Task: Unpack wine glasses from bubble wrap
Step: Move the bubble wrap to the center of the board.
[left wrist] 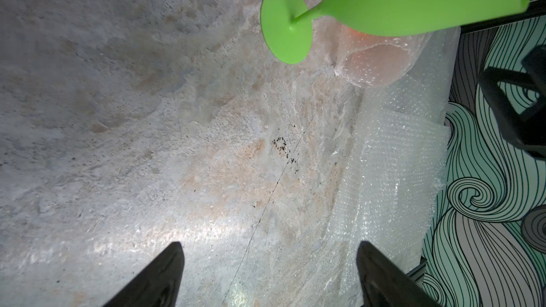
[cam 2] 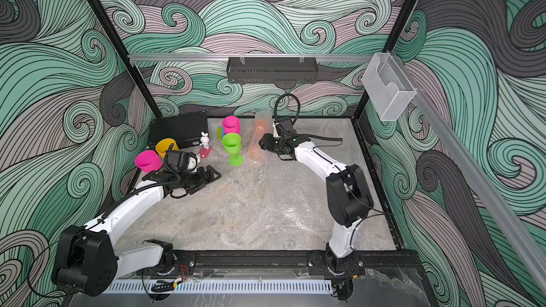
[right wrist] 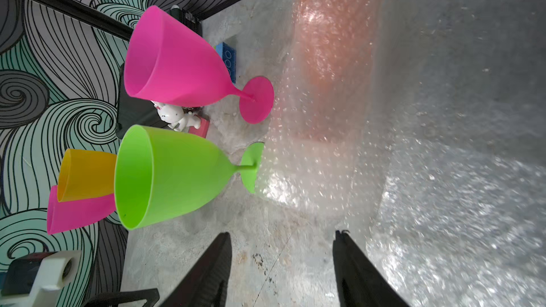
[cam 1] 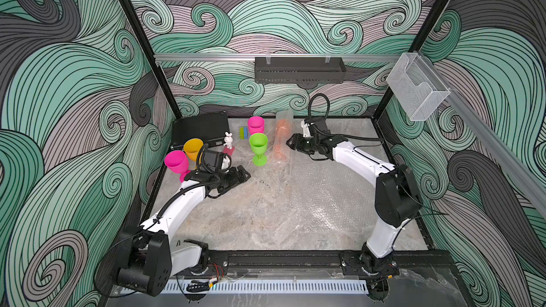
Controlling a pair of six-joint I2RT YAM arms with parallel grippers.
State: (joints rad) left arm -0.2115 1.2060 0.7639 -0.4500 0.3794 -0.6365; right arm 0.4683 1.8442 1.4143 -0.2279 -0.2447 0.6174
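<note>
Both tools hang empty over the tabletop [cam 1: 236, 225]. The left tool [cam 1: 245, 174] has its jaws spread wide with nothing between them, above bare surface toward the left edge. The right tool [right wrist: 282, 233] also has its jaws apart and grips nothing, its tips close beside the bubble wrap roll [cam 1: 281, 150] (whether they touch it I cannot tell). That roll lies near the middle of the back edge, running back to front, and the orange glass [right wrist: 334, 39] shows through it, wrapped all round. Left of the roll the green glass [cam 1: 258, 143] stands upright, with the back pink glass [cam 1: 256, 125] upright just behind it. By the left edge, the left pink glass [cam 1: 176, 162] and the yellow glass [cam 1: 193, 148] stand close together. Flat bubble wrap [cam 1: 319, 196] lies spread over the right half of the tabletop.
</note>
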